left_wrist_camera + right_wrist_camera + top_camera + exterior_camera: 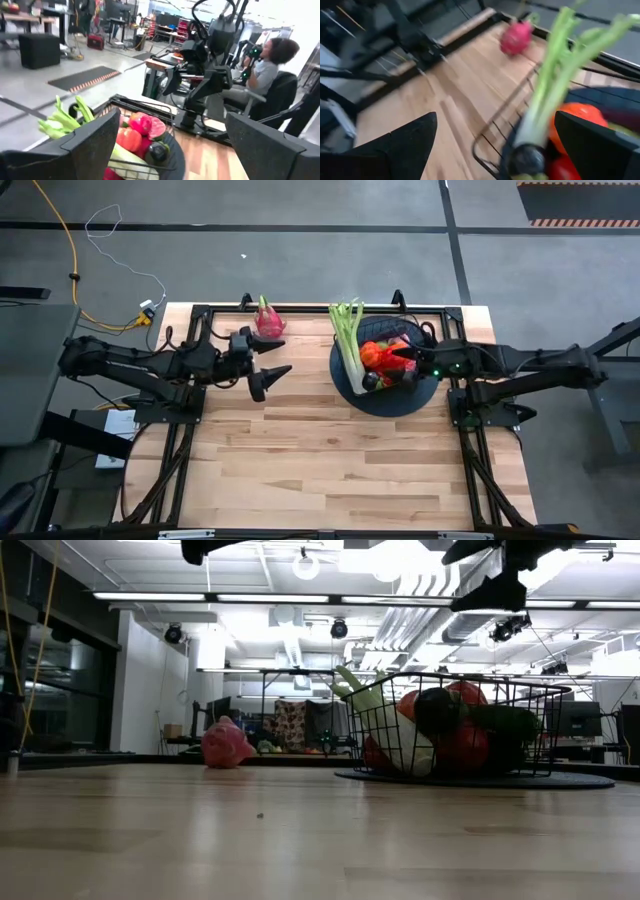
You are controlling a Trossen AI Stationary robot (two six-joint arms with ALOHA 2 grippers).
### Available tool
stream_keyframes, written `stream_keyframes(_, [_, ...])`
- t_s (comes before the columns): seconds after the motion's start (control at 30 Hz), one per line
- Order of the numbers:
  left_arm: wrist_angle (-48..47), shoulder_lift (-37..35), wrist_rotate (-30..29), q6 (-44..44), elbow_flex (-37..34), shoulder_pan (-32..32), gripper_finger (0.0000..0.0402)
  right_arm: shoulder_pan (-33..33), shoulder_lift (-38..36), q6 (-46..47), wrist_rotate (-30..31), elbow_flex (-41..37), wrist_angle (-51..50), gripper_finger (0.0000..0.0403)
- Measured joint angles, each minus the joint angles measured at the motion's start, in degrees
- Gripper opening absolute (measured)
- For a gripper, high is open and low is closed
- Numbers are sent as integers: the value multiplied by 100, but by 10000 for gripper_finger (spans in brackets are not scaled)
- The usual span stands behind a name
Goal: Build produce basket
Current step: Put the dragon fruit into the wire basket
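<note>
My right end effector point(412, 356) hangs released over the basket point(540, 735), fingers spread wide above the produce point(385, 358) piled inside. The basket sits on a dark round mat point(395, 402) toward the desk's point(330, 470) far right. The celery point(347, 330) leans out over the basket's far rim. My left end effector point(272, 358) hovers open, above bare wood, near the dragon fruit point(268, 318) lying by the far edge.
</note>
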Motion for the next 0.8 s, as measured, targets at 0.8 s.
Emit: stream_keyframes(0.8, [-1795, -1250, -150, -496, -2, -15, 352, 45, -93, -1294, -229, -843, 2700, 392])
